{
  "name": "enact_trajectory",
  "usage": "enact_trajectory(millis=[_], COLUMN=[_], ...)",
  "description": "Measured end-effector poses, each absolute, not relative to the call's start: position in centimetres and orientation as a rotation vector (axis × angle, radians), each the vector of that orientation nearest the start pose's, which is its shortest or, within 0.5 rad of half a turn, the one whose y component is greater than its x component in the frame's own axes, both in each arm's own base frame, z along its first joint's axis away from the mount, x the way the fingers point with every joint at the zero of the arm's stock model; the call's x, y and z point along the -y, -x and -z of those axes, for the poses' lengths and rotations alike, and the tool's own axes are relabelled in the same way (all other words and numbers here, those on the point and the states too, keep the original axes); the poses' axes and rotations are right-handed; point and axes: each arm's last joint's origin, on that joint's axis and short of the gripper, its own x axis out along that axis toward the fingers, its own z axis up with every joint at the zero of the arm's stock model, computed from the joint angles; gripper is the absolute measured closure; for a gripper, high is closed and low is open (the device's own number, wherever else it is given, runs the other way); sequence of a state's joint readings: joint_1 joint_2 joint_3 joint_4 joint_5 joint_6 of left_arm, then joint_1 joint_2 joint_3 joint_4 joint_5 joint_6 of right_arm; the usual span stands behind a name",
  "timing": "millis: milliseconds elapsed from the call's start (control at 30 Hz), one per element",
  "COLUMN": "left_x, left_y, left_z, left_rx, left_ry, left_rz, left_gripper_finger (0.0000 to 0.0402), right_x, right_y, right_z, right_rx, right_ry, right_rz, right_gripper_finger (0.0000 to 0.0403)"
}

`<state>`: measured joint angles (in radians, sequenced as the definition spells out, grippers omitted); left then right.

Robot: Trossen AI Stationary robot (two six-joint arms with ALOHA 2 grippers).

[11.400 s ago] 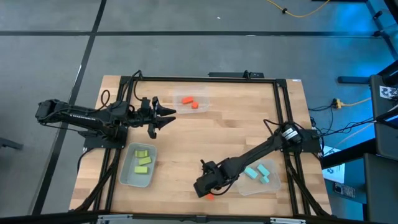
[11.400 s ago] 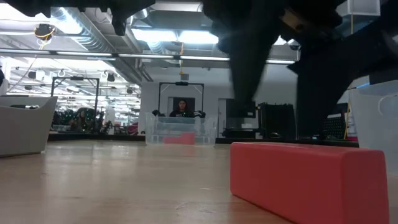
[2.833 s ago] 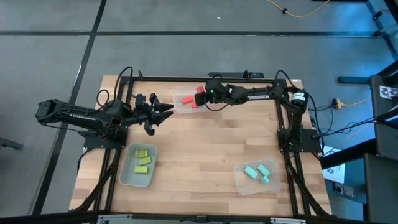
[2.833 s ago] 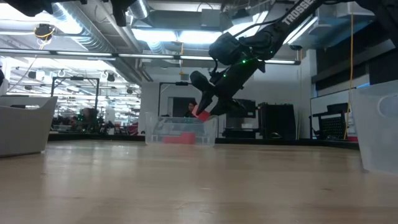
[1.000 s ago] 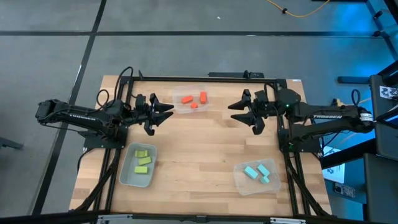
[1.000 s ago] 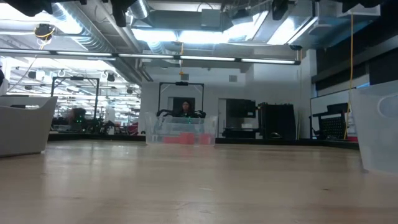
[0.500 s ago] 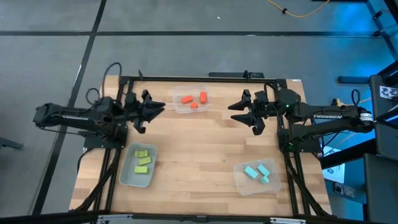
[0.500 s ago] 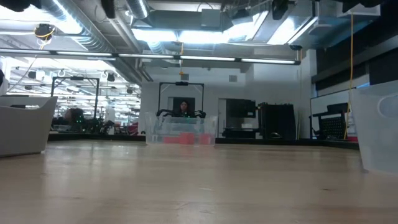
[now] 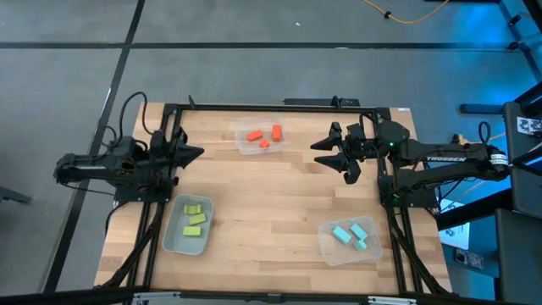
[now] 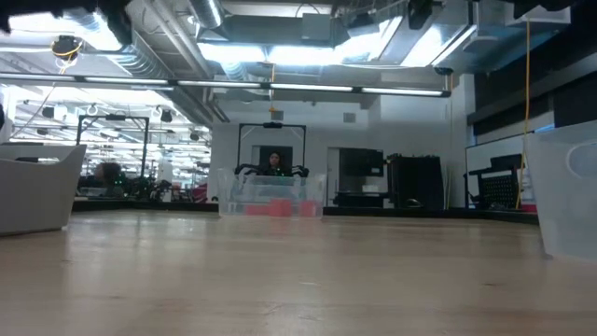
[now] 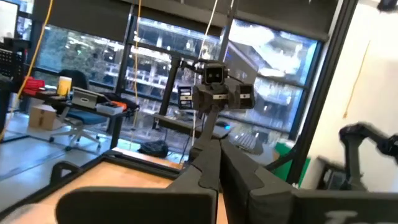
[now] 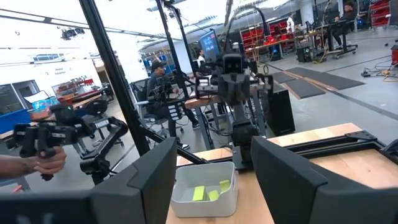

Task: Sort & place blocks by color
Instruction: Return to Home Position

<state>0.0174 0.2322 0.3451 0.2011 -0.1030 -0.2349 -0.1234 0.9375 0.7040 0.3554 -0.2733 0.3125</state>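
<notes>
- Table [image 9: 279, 191]: a pale wooden top inside a dark frame, seen from above, with one arm at each side.
- Left arm [image 9: 93, 167]: it lay at the table's left edge and pointed right across the far half.
- Right arm [image 9: 440, 158]: it lay at the right edge and pointed left, facing the other arm across the far half.
- Left gripper [image 9: 200, 152]: it hung above the far left of the table, well apart from every bin. In the left wrist view its fingers [image 11: 208, 171] were pressed together and held nothing.
- Right gripper [image 9: 318, 152]: it hung above the table just right of the far bin. Its fingers [image 12: 146, 180] were spread wide and empty.
- Far bin [image 9: 240, 144]: a clear tub at the far middle of the table.
- Left bin [image 9: 172, 241]: a grey tub at the near left.
- Right bin [image 9: 325, 251]: a clear tub at the near right.
- Orange blocks [image 9: 254, 135]: all three lay in the far bin, slightly apart from one another.
- Green blocks [image 9: 197, 219]: all three lay in the left bin, in a loose row from far to near.
- Cyan blocks [image 9: 340, 234]: all three lay close together in the right bin.
</notes>
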Motion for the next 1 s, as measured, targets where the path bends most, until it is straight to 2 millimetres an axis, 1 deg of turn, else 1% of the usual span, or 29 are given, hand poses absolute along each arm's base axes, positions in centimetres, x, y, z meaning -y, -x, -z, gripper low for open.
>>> enact_trajectory(millis=[100, 233, 333, 433, 533, 600, 667, 767, 900, 1000], left_x=[-0.5, -0.5, -0.5, -0.5, -0.5, -0.5, -0.5, -0.5, -0.5, -0.5], left_y=[-8.5, -7.6, -8.2, -8.4, -9.1, -9.1, -9.2, -9.3, -9.3, -9.4], left_z=[-26.1, -24.4, -22.8, -22.2, -20.0, -20.0, -19.6, -19.5, -19.3, -18.8], left_rx=[0.37, 0.439, 0.395, 0.4, 0.368, 0.378, 0.343, 0.331, 0.312, 0.259], left_ry=[0.284, 0.31, 0.332, 0.355, 0.384, 0.402, 0.404, 0.379, 0.314, 0.328], left_rz=[-0.076, -0.085, -0.089, -0.083, -0.07, -0.064, -0.078, -0.083, -0.084, -0.089], left_gripper_finger=[0.0401, 0.0401, 0.0401, 0.0401, 0.0401, 0.0401, 0.0401, 0.0401, 0.0401, 0.0398], right_x=[1.8, 1.8, 1.8, 1.9, 1.9, 1.9, 1.9, 1.9, 1.9, 1.9], right_y=[-21.0, -21.0, -21.0, -21.0, -21.0, -21.0, -21.0, -21.0, -21.0, -21.0], right_z=[-33.0, -33.0, -33.0, -33.0, -33.0, -33.0, -33.1, -33.2, -33.2, -33.2], right_rx=[0.096, 0.096, 0.096, 0.099, 0.102, 0.105, 0.111, 0.116, 0.11, 0.103], right_ry=[-0.288, -0.287, -0.287, -0.289, -0.289, -0.288, -0.301, -0.341, -0.422, -0.489], right_rz=[-0.167, -0.167, -0.166, -0.153, -0.151, -0.151, -0.153, -0.156, -0.161, -0.163], right_gripper_finger=[0.0192, 0.0192, 0.0192, 0.0192, 0.0192, 0.0192, 0.0192, 0.0192, 0.0192, 0.0192])
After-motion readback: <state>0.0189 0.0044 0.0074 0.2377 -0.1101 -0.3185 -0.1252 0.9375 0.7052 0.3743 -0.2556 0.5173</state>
